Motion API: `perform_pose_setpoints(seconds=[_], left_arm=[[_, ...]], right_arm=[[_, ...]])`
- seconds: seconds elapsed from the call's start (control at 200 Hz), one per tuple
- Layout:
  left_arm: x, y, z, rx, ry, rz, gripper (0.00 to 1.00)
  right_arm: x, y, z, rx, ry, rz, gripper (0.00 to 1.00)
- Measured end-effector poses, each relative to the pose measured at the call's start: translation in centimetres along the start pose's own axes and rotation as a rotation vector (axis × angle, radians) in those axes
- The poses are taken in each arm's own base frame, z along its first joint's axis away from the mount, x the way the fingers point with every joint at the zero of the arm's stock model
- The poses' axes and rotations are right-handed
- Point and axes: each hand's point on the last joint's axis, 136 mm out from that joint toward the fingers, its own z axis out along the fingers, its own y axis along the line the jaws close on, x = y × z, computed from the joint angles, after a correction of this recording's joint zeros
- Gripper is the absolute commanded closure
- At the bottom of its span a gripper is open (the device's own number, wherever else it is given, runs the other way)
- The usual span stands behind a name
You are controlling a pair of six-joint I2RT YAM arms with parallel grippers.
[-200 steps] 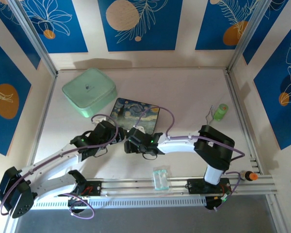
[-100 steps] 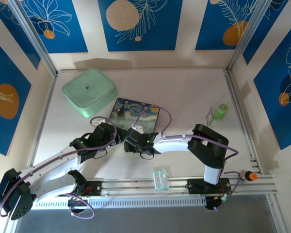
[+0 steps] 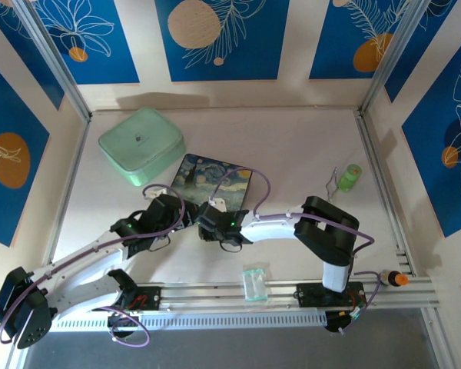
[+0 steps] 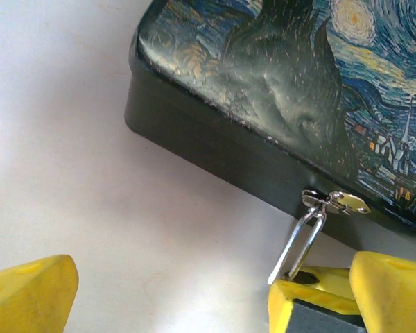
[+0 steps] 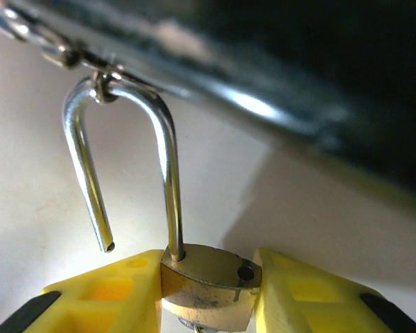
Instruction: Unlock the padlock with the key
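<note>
Brass padlock body pinched between the right gripper fingers; shackle free at one end, hooked through the hasp on the starry-night tin. Right arm reaches leftward, elbow bent, wrist low. Left gripper gapes wide, empty, just beside it.

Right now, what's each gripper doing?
Left gripper: open, holding nothing.
Right gripper: closed on the padlock, gripping its brass body.
</note>
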Motion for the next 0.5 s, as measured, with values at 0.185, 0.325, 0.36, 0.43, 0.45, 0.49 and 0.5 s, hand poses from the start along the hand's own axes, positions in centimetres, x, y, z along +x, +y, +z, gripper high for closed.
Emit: perform_pose_setpoints(seconds=[0.185,0.325,0.36,0.43,0.45,0.49,0.5], left_arm=[[0.0,0.0,0.0,-0.001,0.0,0.004,0.01],[-0.6,-0.7,-0.3,0.016,-0.01,0.079,0.01],[-0.9,-1.1,-0.5,0.027,-0.015,0.11,0.01],[-1.8,-2.2,-1.0,0.054,-0.037,0.188,0.01],[-2.1,-2.6,-1.1,0.066,-0.044,0.215,0.01],[-2.5,-3.4,-1.4,0.096,-0.056,0.275,0.01],[-2.5,-3.6,-1.4,0.101,-0.058,0.287,0.01]], right_arm=[[0.4,-0.7,-0.5,0.004,0.003,0.01,0.69],[1.2,-2.4,-1.5,0.013,0.01,0.021,0.69],[1.4,-2.9,-1.9,0.014,0.013,0.023,0.69],[1.9,-3.9,-2.5,0.011,0.023,0.029,0.69],[2.0,-4.1,-2.7,0.009,0.025,0.031,0.69],[2.1,-4.6,-2.9,0.002,0.027,0.038,0.69],[2.1,-4.7,-3.0,-0.001,0.027,0.04,0.69]])
